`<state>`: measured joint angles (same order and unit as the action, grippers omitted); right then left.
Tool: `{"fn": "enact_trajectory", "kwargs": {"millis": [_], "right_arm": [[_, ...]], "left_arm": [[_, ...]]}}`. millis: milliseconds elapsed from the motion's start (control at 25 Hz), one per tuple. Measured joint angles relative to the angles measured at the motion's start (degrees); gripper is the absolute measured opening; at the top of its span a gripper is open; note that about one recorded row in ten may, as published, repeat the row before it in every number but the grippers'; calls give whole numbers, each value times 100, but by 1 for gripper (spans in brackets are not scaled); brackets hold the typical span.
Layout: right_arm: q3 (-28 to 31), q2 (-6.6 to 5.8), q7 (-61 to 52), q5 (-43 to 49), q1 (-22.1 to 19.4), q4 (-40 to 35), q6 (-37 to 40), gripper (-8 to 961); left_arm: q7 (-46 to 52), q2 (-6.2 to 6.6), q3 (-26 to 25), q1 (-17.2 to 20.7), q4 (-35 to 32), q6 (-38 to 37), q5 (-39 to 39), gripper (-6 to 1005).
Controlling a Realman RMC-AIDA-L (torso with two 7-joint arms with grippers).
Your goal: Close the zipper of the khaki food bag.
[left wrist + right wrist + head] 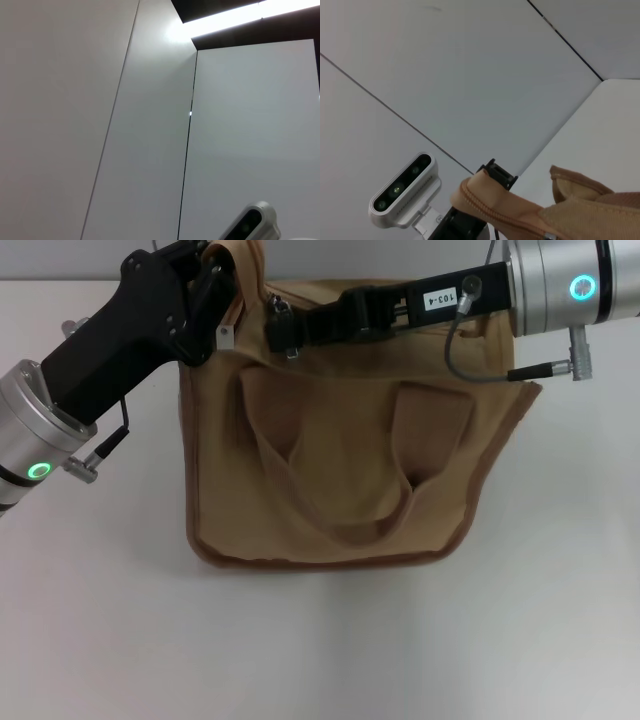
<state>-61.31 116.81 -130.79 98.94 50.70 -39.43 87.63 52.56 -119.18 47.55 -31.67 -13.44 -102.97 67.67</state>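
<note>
Khaki food bag (340, 470) hangs upright between the grippers; left gripper (215, 285) pinches its top corner as anchor, right gripper (285, 330) clamps the zipper (283, 310) slider, likely so it slides against tension.

Left gripper (222, 302) jaws hidden behind bag corner; zipper (262, 302) mostly hidden by right gripper (283, 328).

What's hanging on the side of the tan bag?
One looped fabric handle hangs on the side of the khaki food bag. Both end effectors, left and right, cover its top edge, hiding the zipper there.
</note>
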Motion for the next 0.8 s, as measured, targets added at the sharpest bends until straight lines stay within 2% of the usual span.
{"fn": "enact_trajectory", "kwargs": {"millis": [480, 800], "right_arm": [[270, -9, 22, -107, -333, -62, 365, 5], [326, -33, 150, -89, -455, -74, 545, 7]], "left_arm": [[-62, 0, -108, 262, 126, 531, -22, 123], [-66, 0, -114, 369, 229, 560, -141, 126]]}}
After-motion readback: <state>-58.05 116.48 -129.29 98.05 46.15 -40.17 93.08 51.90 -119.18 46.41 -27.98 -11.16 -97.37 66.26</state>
